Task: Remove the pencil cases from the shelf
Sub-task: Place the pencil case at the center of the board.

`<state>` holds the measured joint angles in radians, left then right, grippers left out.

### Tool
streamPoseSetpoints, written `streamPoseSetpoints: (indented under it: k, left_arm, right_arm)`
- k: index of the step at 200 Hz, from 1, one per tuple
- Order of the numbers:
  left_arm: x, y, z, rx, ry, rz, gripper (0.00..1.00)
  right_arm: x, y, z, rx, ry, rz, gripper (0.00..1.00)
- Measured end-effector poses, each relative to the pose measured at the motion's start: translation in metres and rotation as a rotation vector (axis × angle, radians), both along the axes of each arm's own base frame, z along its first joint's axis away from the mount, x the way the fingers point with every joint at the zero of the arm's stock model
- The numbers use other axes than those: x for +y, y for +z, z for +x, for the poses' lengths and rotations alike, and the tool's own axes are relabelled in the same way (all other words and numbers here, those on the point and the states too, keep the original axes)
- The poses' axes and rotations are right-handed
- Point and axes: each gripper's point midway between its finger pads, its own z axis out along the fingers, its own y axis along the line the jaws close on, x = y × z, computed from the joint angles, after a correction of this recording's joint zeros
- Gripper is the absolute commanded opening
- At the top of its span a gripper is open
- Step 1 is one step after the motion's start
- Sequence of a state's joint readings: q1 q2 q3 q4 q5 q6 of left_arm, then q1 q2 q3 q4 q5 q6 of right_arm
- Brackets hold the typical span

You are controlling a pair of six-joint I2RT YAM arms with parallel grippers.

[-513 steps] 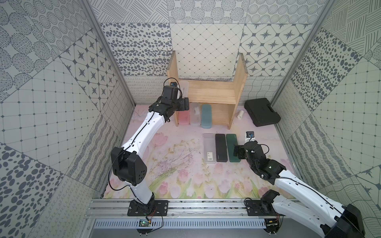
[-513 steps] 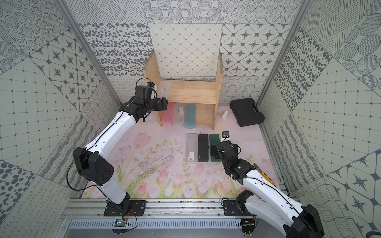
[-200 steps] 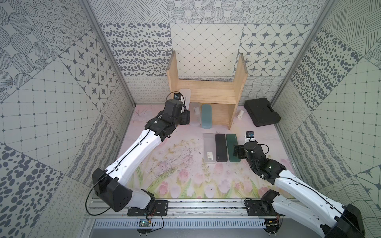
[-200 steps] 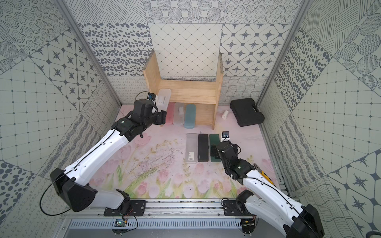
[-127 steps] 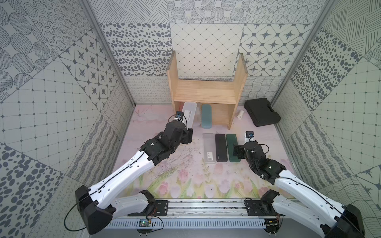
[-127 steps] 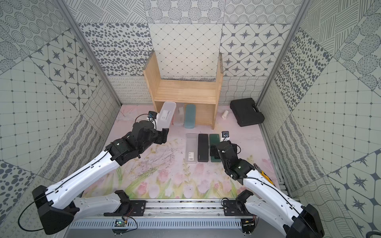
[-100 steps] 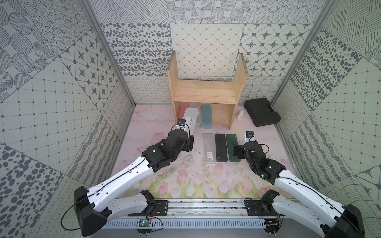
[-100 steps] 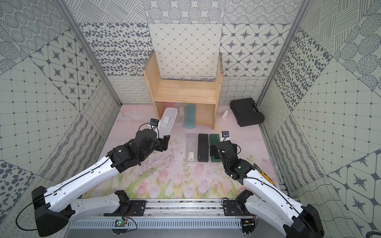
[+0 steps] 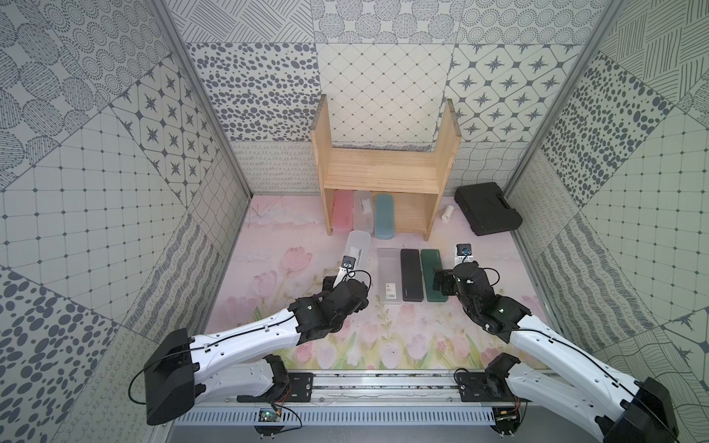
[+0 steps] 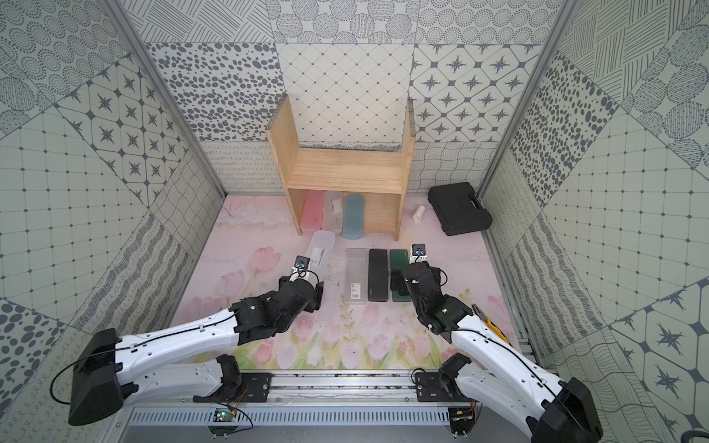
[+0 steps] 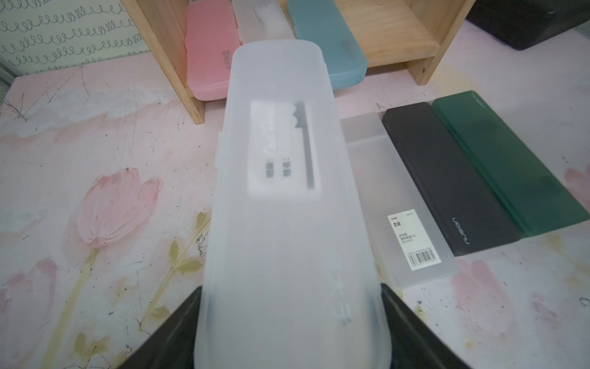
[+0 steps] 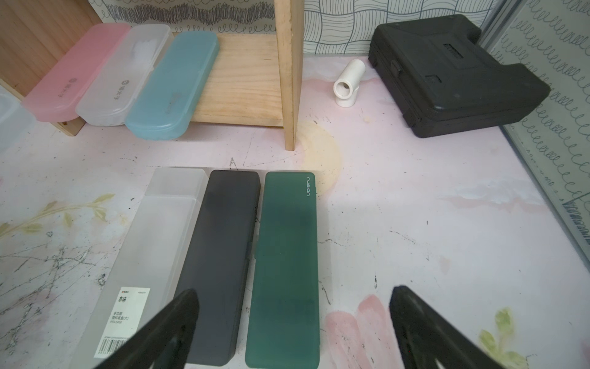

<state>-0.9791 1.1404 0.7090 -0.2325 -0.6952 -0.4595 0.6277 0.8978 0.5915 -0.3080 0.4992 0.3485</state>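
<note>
Bright, even light with soft shadows.
Both top views are sharp; in the left wrist view the frosted case blurs close to the lens, and the right claw shows its dark fingers out of focus.

Floral mat bearing wooden shelf, clear case, black case, green case, moulded black box, white tube

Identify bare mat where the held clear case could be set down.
Bare mat lies left of the labelled frosted case, out to the left wall. Crowded: that case, the black case and the green case lie side by side.
</note>
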Motion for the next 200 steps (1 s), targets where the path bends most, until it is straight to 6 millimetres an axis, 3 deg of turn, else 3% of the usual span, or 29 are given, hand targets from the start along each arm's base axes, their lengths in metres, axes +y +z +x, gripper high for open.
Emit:
streamPoseSetpoints:
  k: [88, 200]
  left_arm:
    - [-0.015, -0.072, 0.014, 0.039, 0.044, 0.055, 0.58]
    - [-0.045, -0.125, 0.031, 0.06, 0.055, 0.031, 0.54]
  right_arm:
    - [0.0, 0.001, 0.001, -0.005, 0.0, 0.003, 0.98]
    - [0.0, 0.001, 0.001, -0.005, 0.0, 0.003, 0.98]
